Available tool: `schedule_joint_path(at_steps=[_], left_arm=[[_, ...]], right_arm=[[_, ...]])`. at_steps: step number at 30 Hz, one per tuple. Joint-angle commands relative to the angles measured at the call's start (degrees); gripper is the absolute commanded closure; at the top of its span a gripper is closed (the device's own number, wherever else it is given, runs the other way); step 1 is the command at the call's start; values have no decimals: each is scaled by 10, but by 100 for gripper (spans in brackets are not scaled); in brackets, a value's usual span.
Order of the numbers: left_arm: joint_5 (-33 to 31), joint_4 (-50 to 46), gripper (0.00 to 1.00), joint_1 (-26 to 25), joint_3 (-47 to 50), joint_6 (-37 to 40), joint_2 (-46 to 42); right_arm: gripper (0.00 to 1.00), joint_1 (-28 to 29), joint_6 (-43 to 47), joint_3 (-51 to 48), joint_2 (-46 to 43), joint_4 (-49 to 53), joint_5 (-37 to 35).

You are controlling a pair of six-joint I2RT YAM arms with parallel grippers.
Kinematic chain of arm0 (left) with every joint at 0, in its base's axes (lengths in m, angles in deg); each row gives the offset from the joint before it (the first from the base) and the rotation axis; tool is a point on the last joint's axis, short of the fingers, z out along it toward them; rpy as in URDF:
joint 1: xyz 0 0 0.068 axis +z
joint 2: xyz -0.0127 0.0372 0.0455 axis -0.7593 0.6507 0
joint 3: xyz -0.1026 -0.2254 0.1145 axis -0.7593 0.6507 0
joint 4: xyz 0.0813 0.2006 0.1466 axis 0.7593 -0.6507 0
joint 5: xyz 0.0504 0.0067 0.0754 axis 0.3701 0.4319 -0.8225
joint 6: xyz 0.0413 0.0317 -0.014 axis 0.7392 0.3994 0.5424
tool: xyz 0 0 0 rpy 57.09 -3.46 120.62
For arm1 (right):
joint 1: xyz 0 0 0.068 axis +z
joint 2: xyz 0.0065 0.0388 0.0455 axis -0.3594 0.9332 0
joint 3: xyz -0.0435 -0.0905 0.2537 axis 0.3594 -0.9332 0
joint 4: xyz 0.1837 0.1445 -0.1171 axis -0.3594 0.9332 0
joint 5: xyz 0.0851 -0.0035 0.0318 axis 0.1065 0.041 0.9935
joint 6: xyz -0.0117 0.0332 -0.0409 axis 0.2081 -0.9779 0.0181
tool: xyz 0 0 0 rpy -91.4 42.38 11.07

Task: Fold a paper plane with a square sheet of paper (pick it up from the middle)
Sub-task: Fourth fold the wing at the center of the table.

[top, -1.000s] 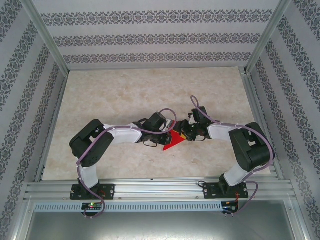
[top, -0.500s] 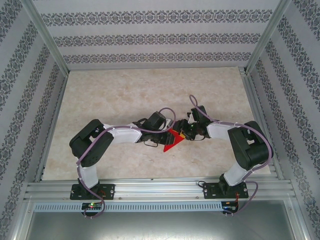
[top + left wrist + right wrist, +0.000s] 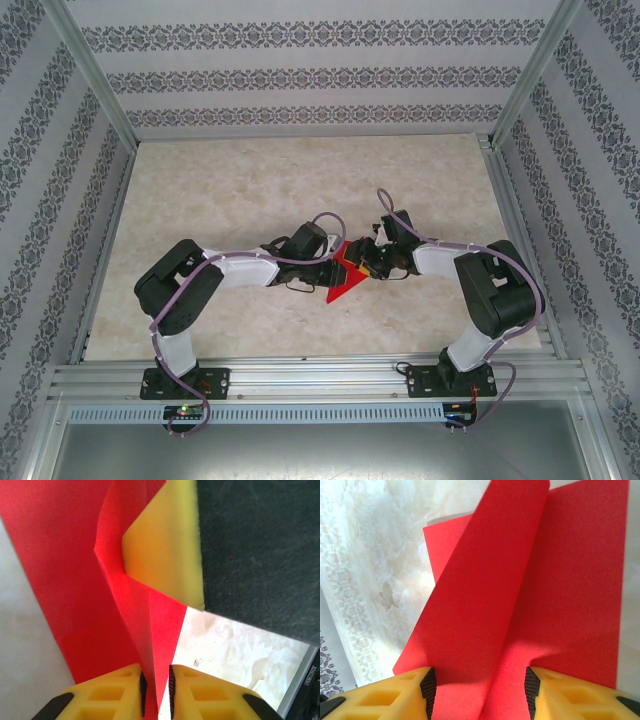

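Note:
The square sheet of paper (image 3: pixel 341 286) is bright red and creased into a pointed shape, lying mid-table between both arms. In the left wrist view a raised fold of the sheet (image 3: pixel 145 630) runs up between my left gripper's (image 3: pixel 156 692) narrow jaws, which are shut on it, with a thin sliver of table beside the right pad. My right gripper (image 3: pixel 477 692) stands open, its pads wide apart over a curled flap of the sheet (image 3: pixel 485 590). One yellow finger of the right gripper (image 3: pixel 165 545) presses on the paper. From above, the left gripper (image 3: pixel 334 262) and right gripper (image 3: pixel 367 264) meet at the sheet.
The marble-patterned tabletop (image 3: pixel 250 190) lies open behind and beside the arms. Patterned walls and aluminium posts (image 3: pixel 95 90) box in the table. A metal rail (image 3: pixel 320 375) with both arm bases runs along the near edge.
The left wrist has shifted slightly left and back. The paper's upper edge has moved a little with it. The right arm is nearly still.

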Motion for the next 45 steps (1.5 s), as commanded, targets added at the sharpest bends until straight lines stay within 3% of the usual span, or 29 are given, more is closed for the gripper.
schedule_joint_path(at_steps=[1, 8, 26, 30, 37, 45], left_arm=[[8, 30, 83, 7, -4, -6, 15], [-1, 41, 91, 7, 1, -5, 26], [51, 71, 91, 25, 13, -46, 34], [58, 81, 84, 25, 10, -51, 39], [38, 66, 63, 33, 31, -52, -4], [11, 45, 61, 46, 71, -54, -88]], right_arm=[[48, -4, 17, 0, 18, 11, -3], [47, -13, 38, -8, -6, -23, 27], [50, -14, 85, 16, 16, 29, -12], [50, -7, 87, 24, 22, 54, -33], [49, 3, 80, 39, 28, 103, -78], [49, 5, 71, 42, 29, 123, -96]])
